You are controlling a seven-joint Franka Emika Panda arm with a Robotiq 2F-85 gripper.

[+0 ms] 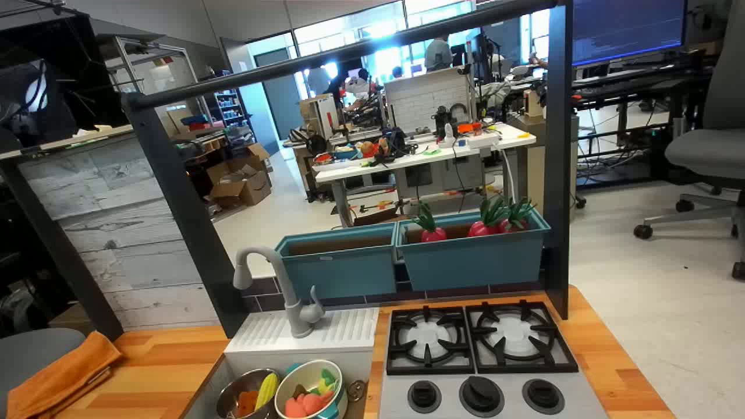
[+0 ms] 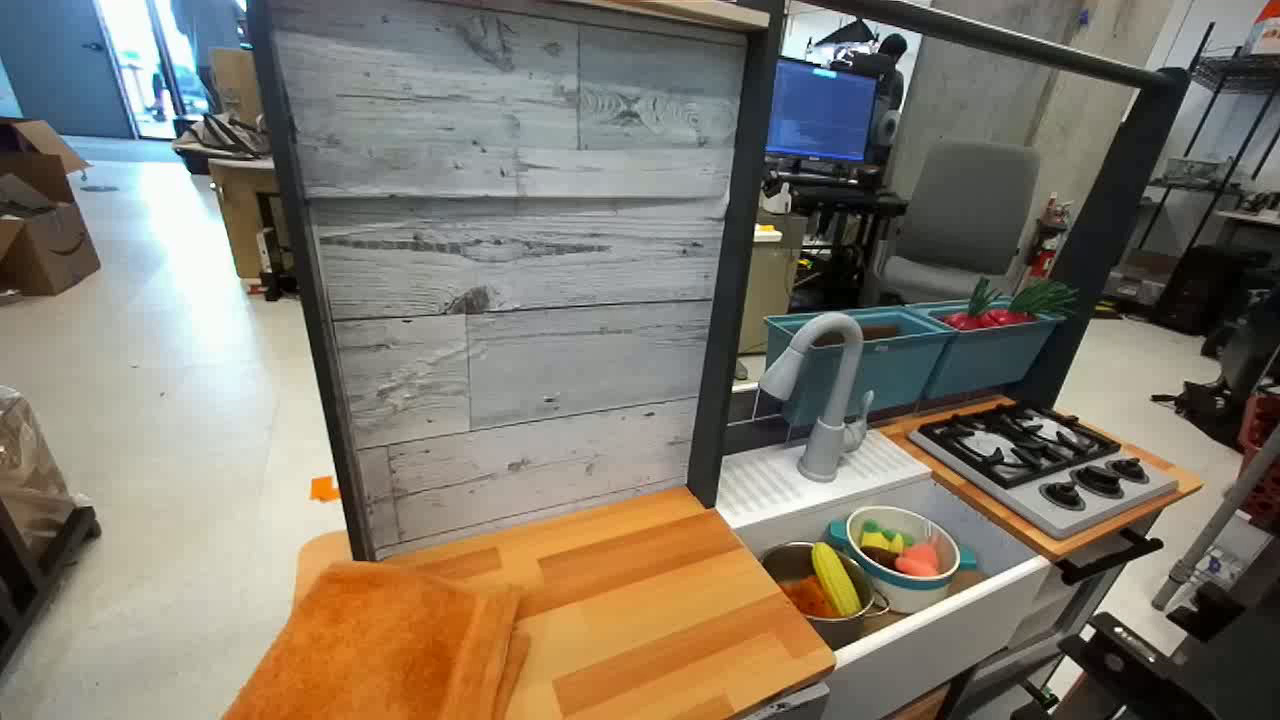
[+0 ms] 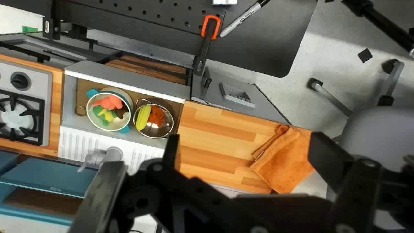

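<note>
Folded orange plush towel: one piece, lying on the striped wooden counter, left of the white rectangular sink in both exterior views and well apart from it.

Black two-finger gripper: one, in the wrist view, its fingers spread wide apart. Counter and towel show between them, the towel near the finger farther from the sink; height over the towel cannot be told.

Shiny metal pot: inside the sink, left part in both exterior views. Contents: yellow toy corn cob, tilted against the rim; orange toy piece, beside the cob.

White round pot with teal band and handles: inside the sink, just beside the metal pot. Contents: toy pieces in salmon pink, green, yellow and brown.

Small round metallic fitting: on the sink floor, right end in an exterior view.

Grey curved faucet: upright on the white ribbed drainboard, at the back of the sink.

Grey toy stove with black grates and three black knobs: right of the sink.

Teal rectangular planters: two, behind the sink and extending right of it; the right-hand one holds red toy vegetables with green leaves.

Grey-white wood-grain panel: upright, left of the sink.
</note>
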